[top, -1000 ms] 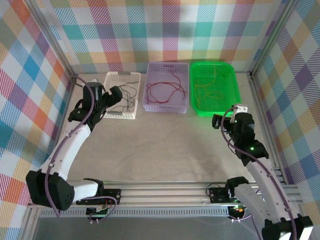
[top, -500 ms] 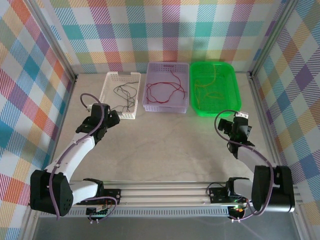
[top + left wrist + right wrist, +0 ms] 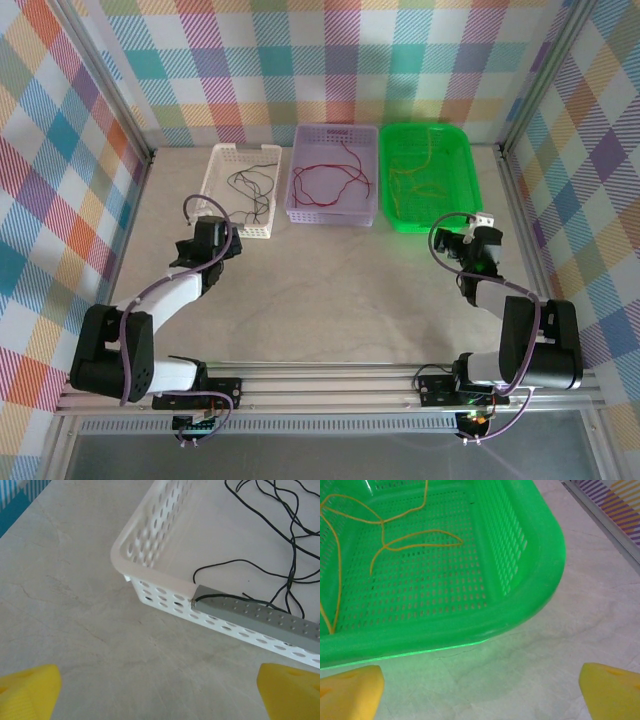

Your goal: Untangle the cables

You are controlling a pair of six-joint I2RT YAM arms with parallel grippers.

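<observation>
The cables lie sorted in three baskets at the back. Thin black cables (image 3: pixel 250 190) (image 3: pixel 280 535) sit in the white basket (image 3: pixel 213 190) (image 3: pixel 145 570). A red cable (image 3: pixel 330 183) loops in the lilac basket (image 3: pixel 297 205). Orange-yellow cables (image 3: pixel 420 180) (image 3: pixel 415 542) rest in the green basket (image 3: pixel 470 190) (image 3: pixel 540 545). My left gripper (image 3: pixel 215 243) (image 3: pixel 160 695) hangs open over bare table just in front of the white basket's near left corner. My right gripper (image 3: pixel 468 243) (image 3: pixel 480 695) is open above the table at the green basket's near right corner. Neither holds anything.
A grey strip (image 3: pixel 260 617) lies along the white basket's near rim, with a black cable end draped over it. Checked walls and metal frame rails (image 3: pixel 130 120) close in the table on three sides. Bare tabletop (image 3: pixel 340 290) stretches between the arms.
Both arms have folded back toward their bases. The left gripper drew away from the white basket's left side to the table in front of it. The right gripper came down closer to the table; both stayed open.
</observation>
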